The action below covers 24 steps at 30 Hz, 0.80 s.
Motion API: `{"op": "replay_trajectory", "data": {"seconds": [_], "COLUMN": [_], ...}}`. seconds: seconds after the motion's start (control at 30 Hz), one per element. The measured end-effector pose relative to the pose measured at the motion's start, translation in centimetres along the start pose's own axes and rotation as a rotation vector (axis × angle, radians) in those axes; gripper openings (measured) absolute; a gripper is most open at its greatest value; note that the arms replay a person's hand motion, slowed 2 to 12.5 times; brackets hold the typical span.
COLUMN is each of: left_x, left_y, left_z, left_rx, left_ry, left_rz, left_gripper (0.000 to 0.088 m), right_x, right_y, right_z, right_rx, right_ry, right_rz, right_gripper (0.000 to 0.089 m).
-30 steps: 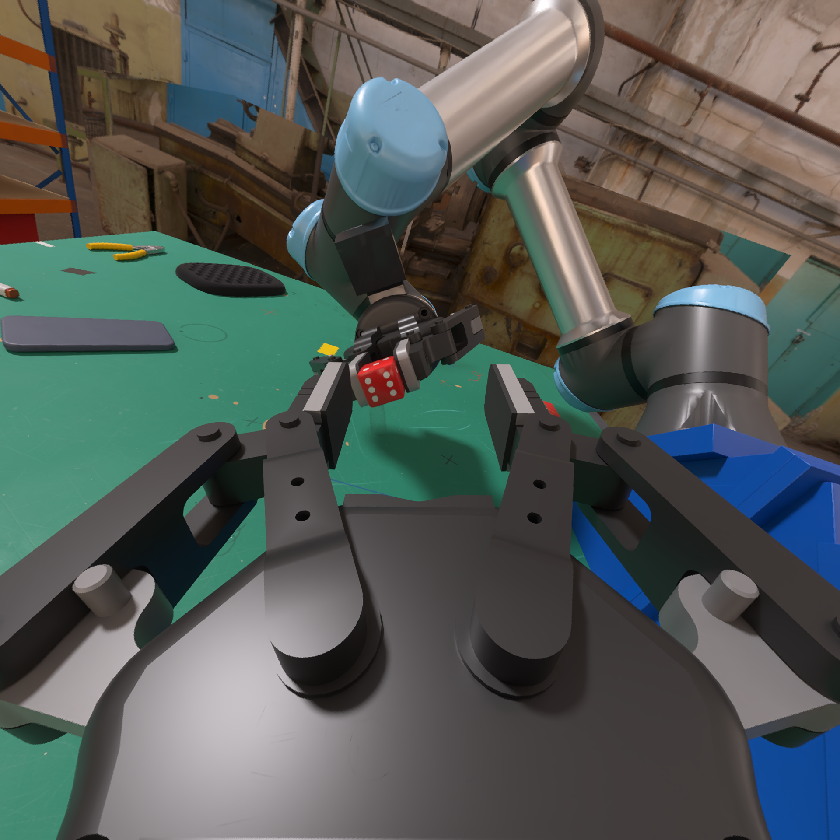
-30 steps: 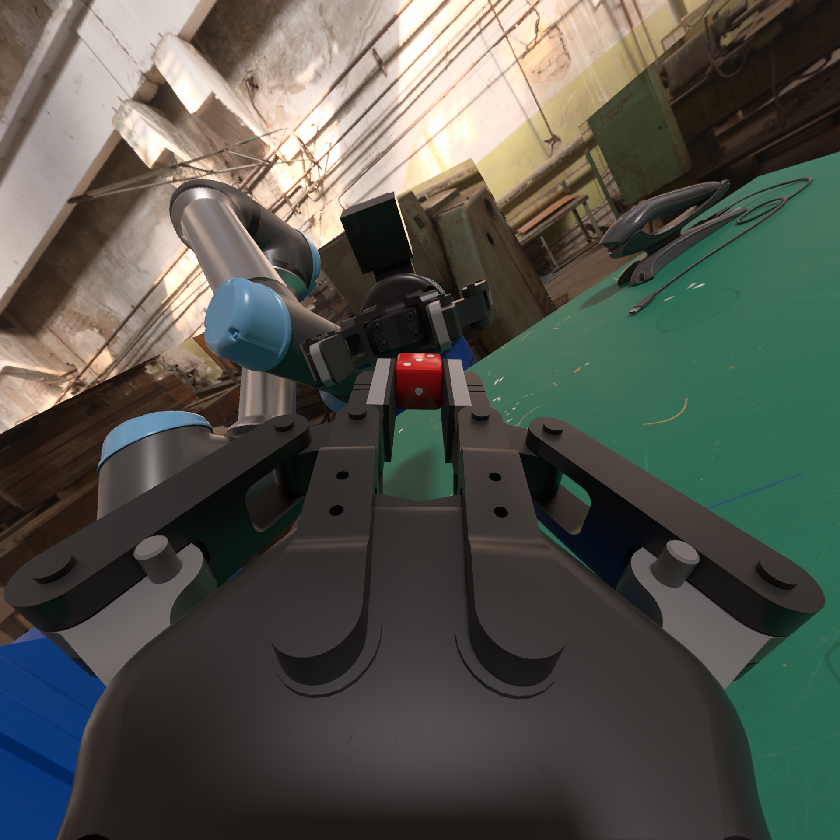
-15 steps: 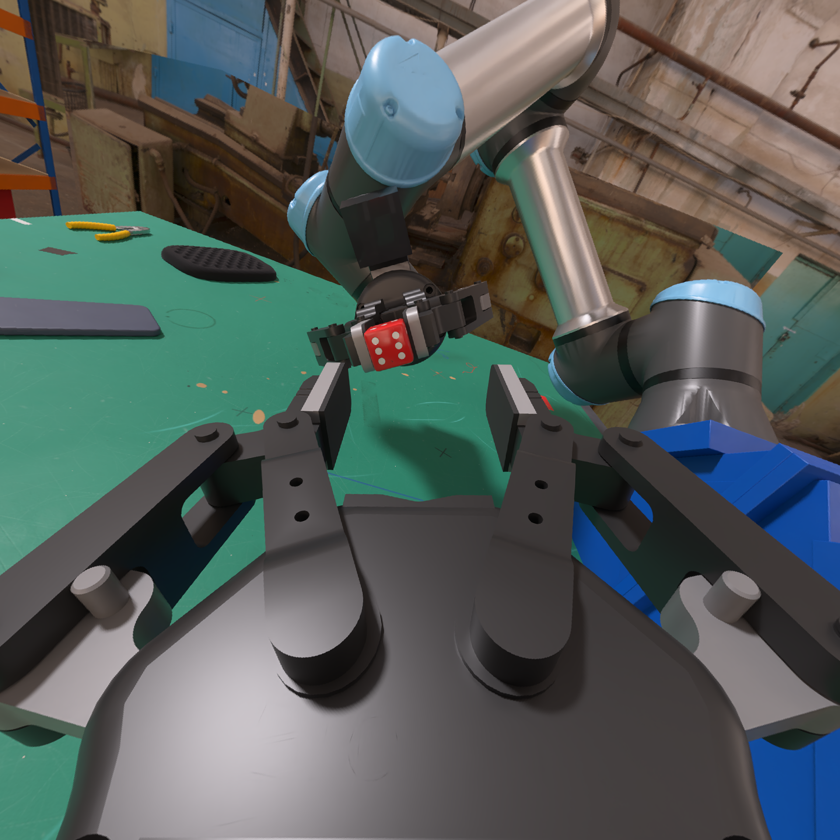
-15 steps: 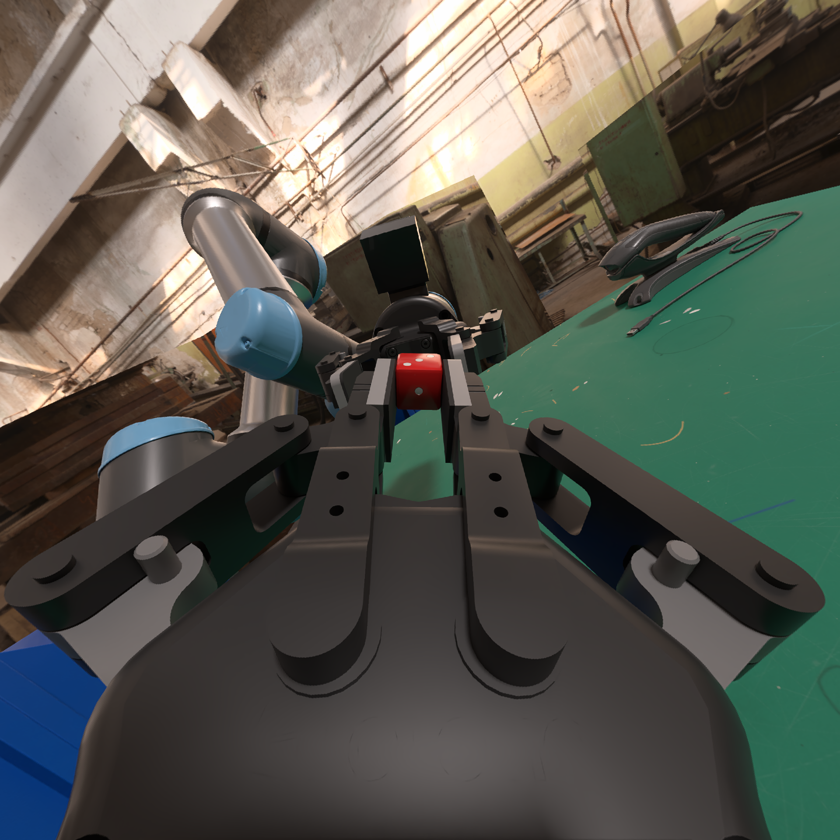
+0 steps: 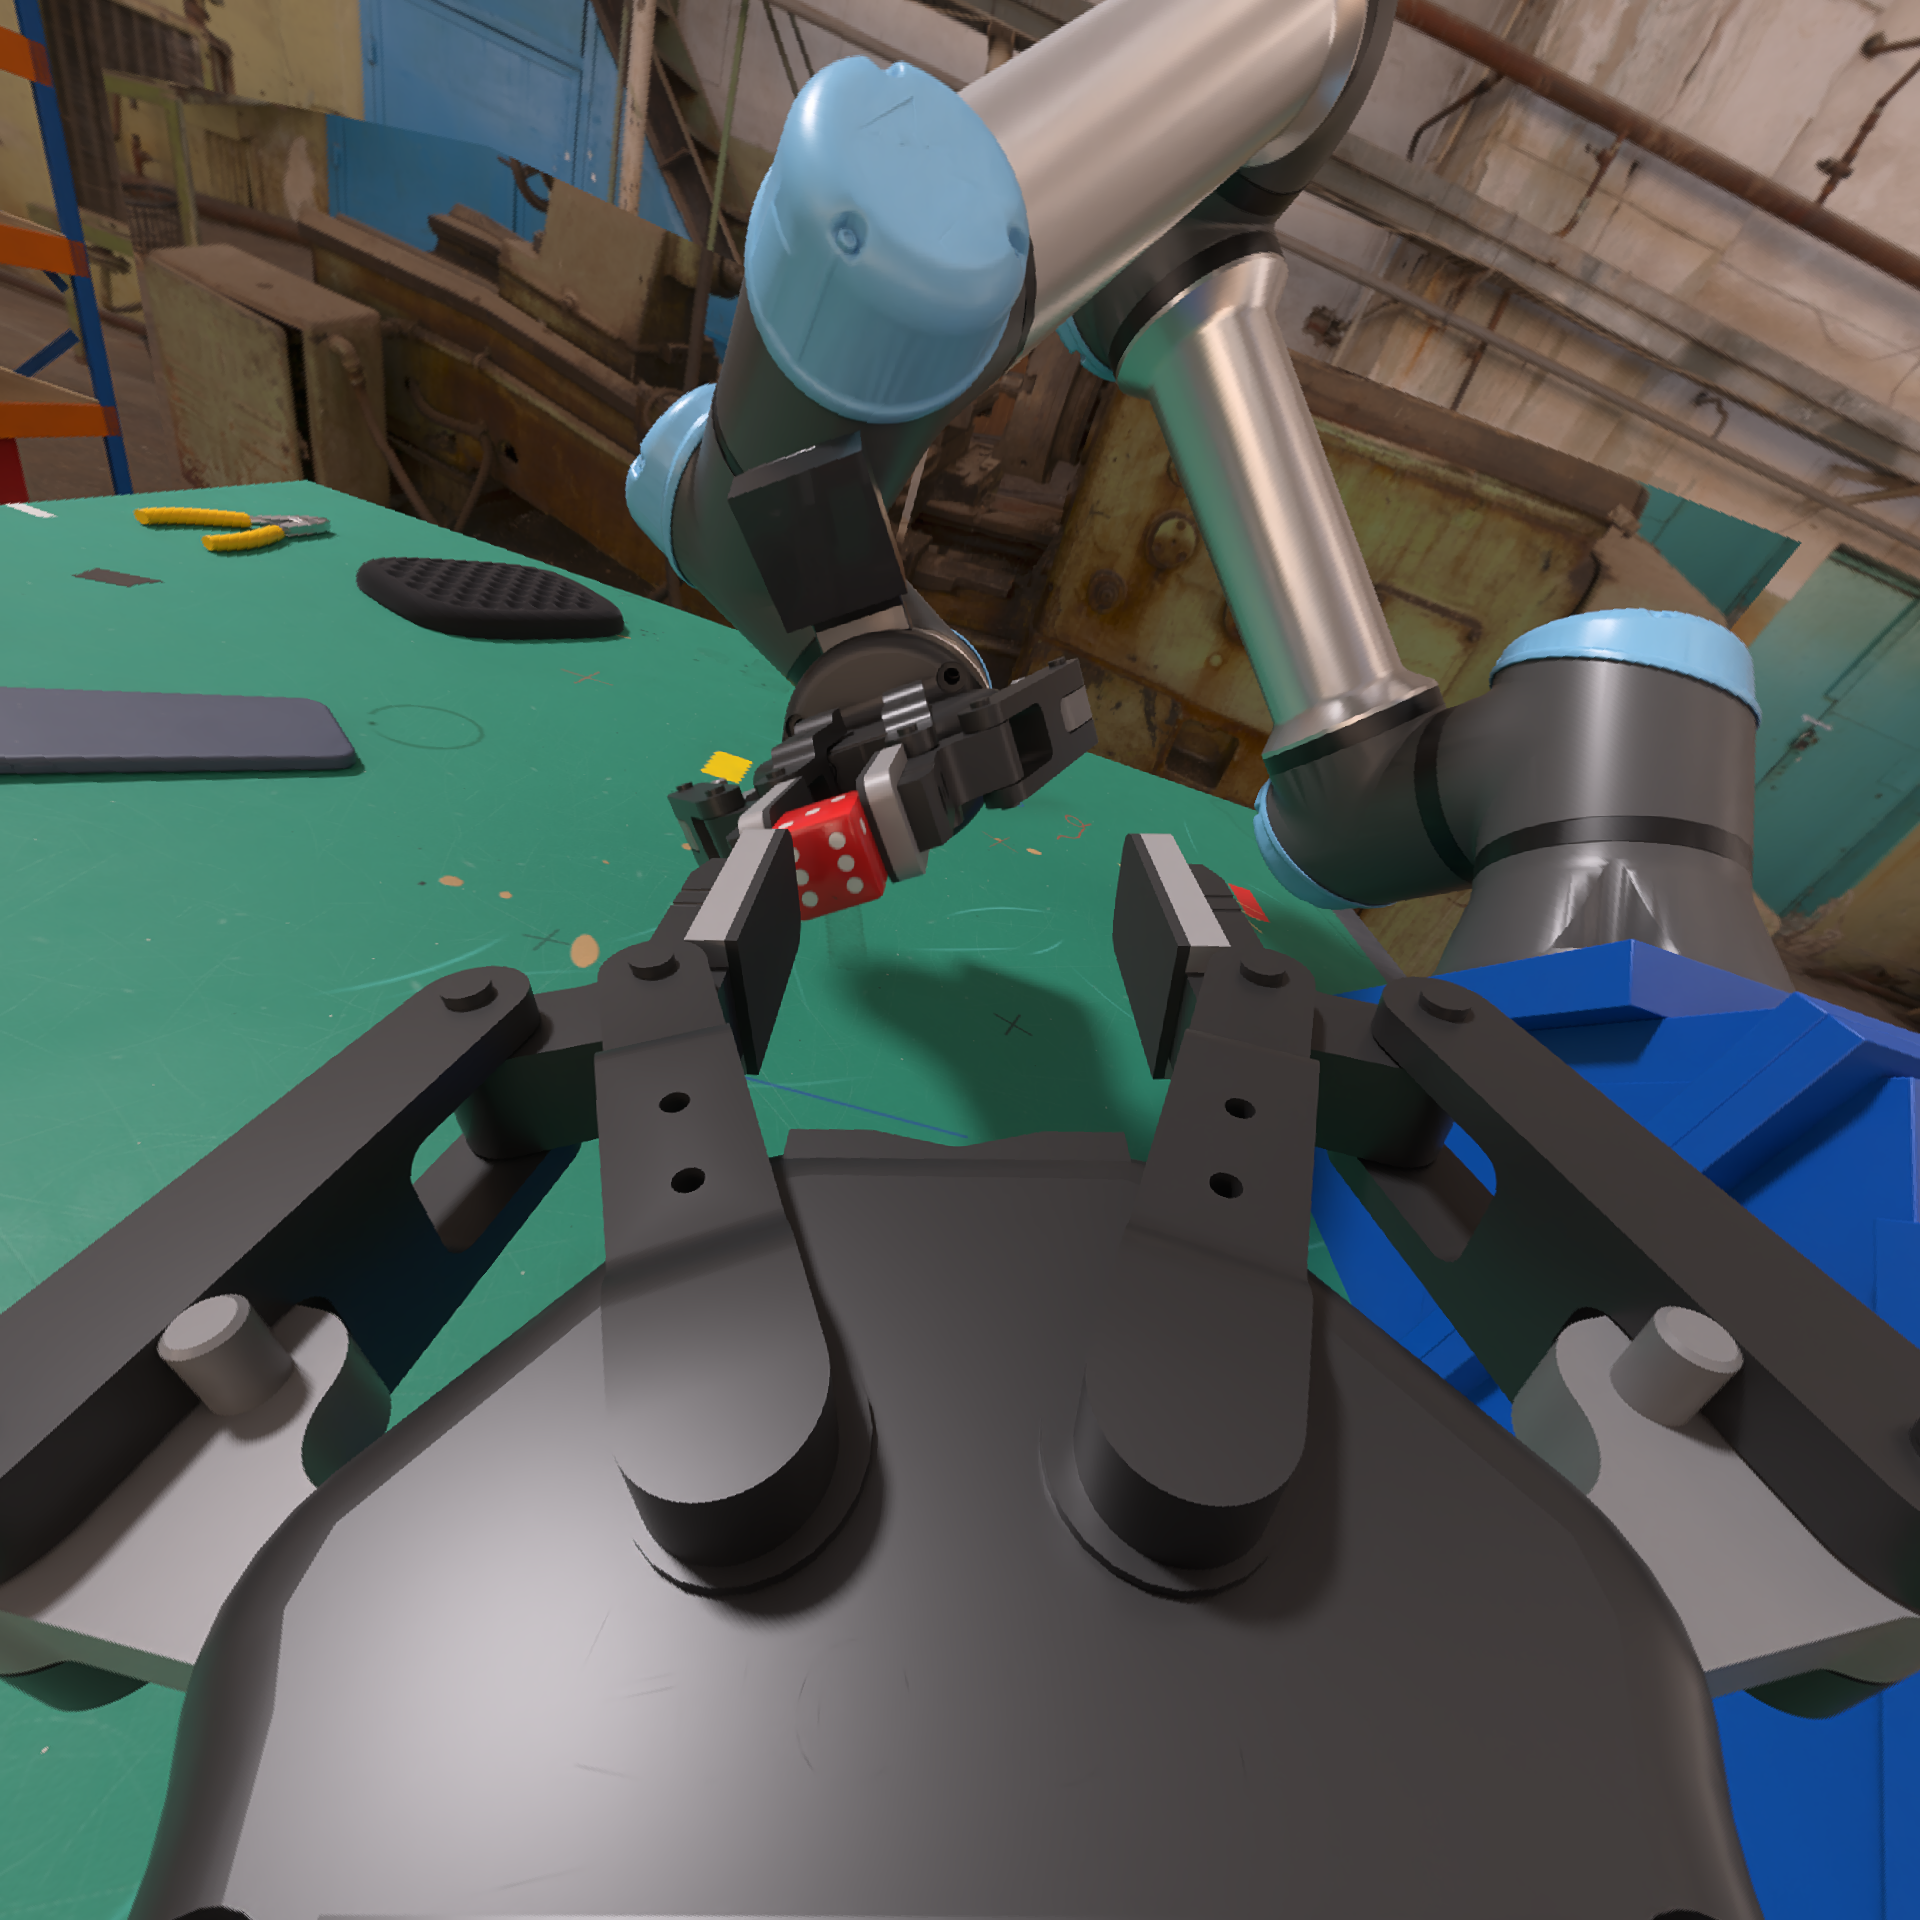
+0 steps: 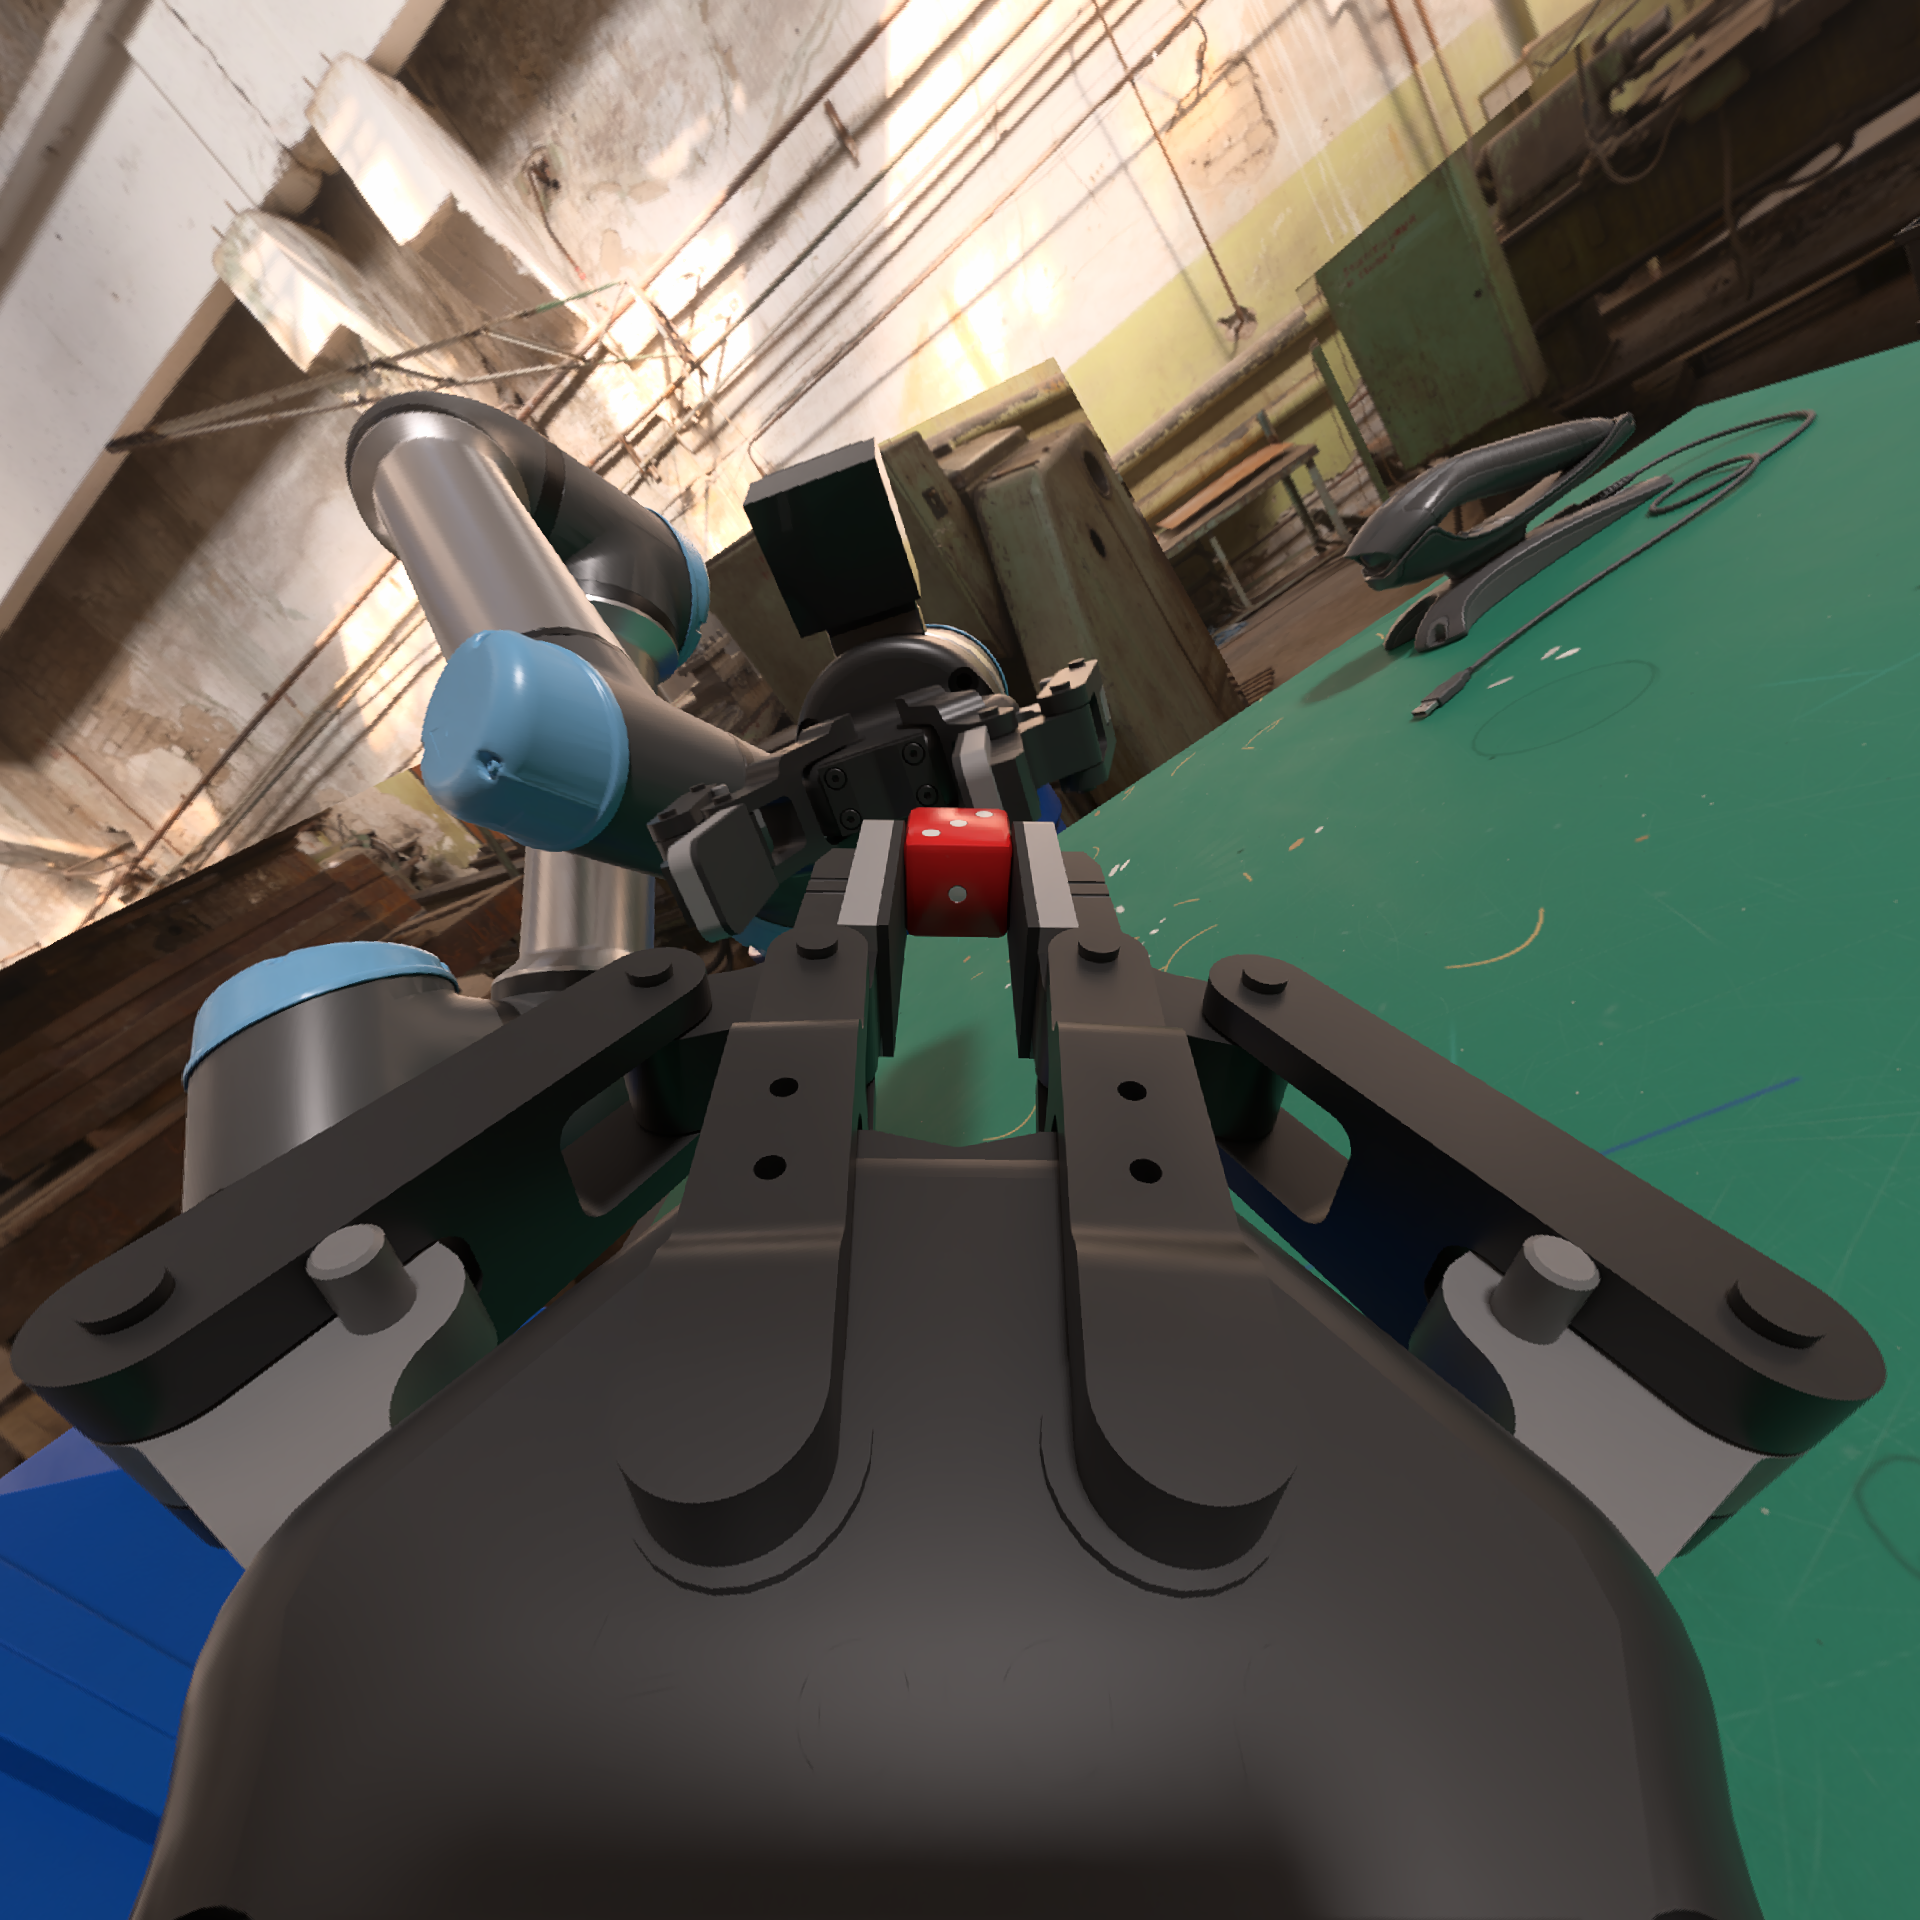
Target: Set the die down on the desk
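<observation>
Old industrial workshop | rusted machinery (image 5: 1299, 582) behind a green desk (image 5: 260, 935) | peeling walls, exposed pipes (image 6: 935, 239) | yellow-handled pliers (image 5: 223, 525) on the desk

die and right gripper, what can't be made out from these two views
- Underside of the die: neither view shows it, so its gap to the green desk is unclear.
- Left wrist view: the left gripper fingertip covers the die's near corner.
- Right wrist view: the right gripper pads hide two die faces.
</observation>
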<state>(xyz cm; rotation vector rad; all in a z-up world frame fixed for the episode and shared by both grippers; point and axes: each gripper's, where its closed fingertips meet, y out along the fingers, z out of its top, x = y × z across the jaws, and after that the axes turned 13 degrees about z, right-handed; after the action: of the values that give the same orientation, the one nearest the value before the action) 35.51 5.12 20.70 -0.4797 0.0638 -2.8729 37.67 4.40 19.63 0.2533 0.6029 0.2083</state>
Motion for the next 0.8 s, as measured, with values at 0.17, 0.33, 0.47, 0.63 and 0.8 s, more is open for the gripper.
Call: {"op": "replay_trajectory", "data": {"seconds": [0.17,0.33,0.47,0.63,0.8], "left_x": [0.0,0.6,1.1,1.5,1.4], "left_y": [-0.1,-0.3,-0.5,-0.8,-1.0], "left_z": [0.2,0.4,0.8,1.2,1.6], "left_rx": [0.009,0.022,0.038,0.06,0.078], "left_ry": [0.002,0.007,-0.001,-0.017,-0.031], "left_rz": [0.009,-0.024,-0.055,-0.082,-0.082], "left_gripper": [0.0548,0.0521,0.0494,0.0467,0.0467], "right_x": [0.5,1.2,1.7,2.1,2.3], "right_y": [0.0,-0.1,-0.1,-0.2,-0.3], "right_z": [-0.6,-1.5,-2.2,-2.9,-3.3], "right_rx": [-0.005,-0.016,-0.026,-0.039,-0.046], "right_ry": [0.024,0.051,0.068,0.086,0.099], "right_rz": [-0.005,-0.021,-0.031,-0.037,-0.034], "right_gripper": [0.0179,0.0179,0.0179,0.0179,0.0179]}}
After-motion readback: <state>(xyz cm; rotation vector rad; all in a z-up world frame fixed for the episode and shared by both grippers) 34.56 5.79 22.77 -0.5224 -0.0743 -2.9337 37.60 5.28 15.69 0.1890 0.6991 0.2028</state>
